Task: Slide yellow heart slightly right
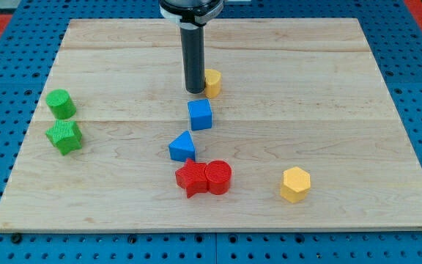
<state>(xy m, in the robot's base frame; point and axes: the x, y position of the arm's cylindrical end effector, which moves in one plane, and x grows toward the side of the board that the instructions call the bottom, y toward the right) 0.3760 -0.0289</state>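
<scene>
Camera view. My tip (195, 90) is down on the wooden tabletop (343, 88), in its upper-middle part, just left of centre. No gripper fitted, so nothing is grasped; the rod grips nothing. Yellow heart (212, 83) sits immediately at the tip's right, apparently touching, though the rod hides its left side. Blue cube (200, 114) just below. Blue triangle (182, 147) lower still. Red star (192, 177) and red cylinder (218, 177) touch, toward the bottom edge. Yellow hexagon (295, 183) toward the bottom right corner. Green cylinder (61, 103) above green star (65, 136), by the left edge.
</scene>
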